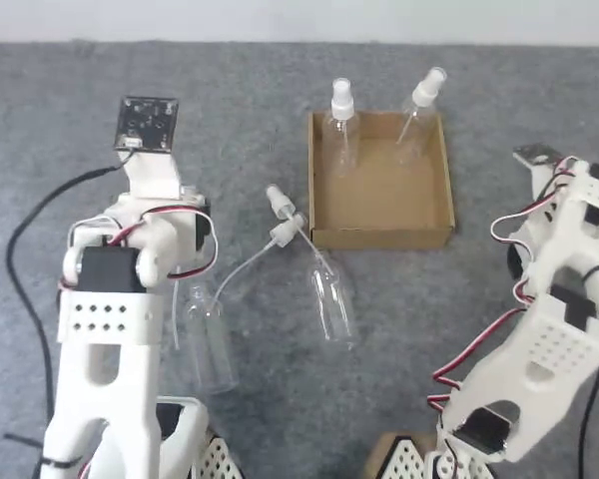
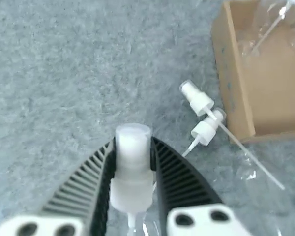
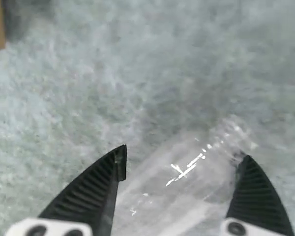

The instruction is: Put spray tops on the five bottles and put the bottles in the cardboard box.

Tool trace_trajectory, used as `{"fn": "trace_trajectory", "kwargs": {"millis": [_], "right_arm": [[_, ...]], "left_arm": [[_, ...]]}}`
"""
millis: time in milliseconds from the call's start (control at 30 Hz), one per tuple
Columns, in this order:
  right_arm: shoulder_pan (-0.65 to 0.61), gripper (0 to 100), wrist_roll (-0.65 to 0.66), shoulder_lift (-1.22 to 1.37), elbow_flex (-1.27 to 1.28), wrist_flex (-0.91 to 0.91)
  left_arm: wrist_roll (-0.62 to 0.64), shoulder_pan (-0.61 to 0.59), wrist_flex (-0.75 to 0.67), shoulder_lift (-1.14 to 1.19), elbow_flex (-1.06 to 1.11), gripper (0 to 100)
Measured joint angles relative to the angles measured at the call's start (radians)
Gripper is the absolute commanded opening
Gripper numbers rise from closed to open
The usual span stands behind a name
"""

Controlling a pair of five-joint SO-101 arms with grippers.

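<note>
My left gripper (image 2: pixel 132 164) is shut on a white spray top (image 2: pixel 132 147), held upright between its black fingers. A clear bottle (image 1: pixel 208 344) lies beside the left arm, its neck under the arm's wrist. Two loose spray tops (image 1: pixel 280 200) (image 1: pixel 288 232) with long tubes lie left of the cardboard box (image 1: pixel 379 232); a second clear bottle (image 1: pixel 334 299) lies below them. Two capped bottles (image 1: pixel 340 125) (image 1: pixel 419 115) stand in the box. My right gripper (image 3: pixel 182 169) is open, straddling another clear bottle (image 3: pixel 187 172) lying on the carpet.
Grey carpet covers the table. In the left wrist view, the box's wall (image 2: pixel 236 93) is to one side, with the two loose spray tops (image 2: pixel 196 98) (image 2: pixel 205 130) next to it. The right arm (image 1: pixel 559 299) stands right of the box.
</note>
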Motion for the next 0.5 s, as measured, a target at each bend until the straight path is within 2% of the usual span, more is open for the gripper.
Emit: {"fn": "trace_trajectory", "kwargs": {"millis": [300, 500], "right_arm": [[0.043, 29.3, -0.275, 0.005, -0.035, 0.008], [0.051, 29.2, -0.382, 0.005, -0.037, -0.025]], "left_arm": [[0.000, 0.002, -0.009, 0.000, 0.012, 2], [0.000, 0.002, -0.009, 0.000, 0.012, 2]]}}
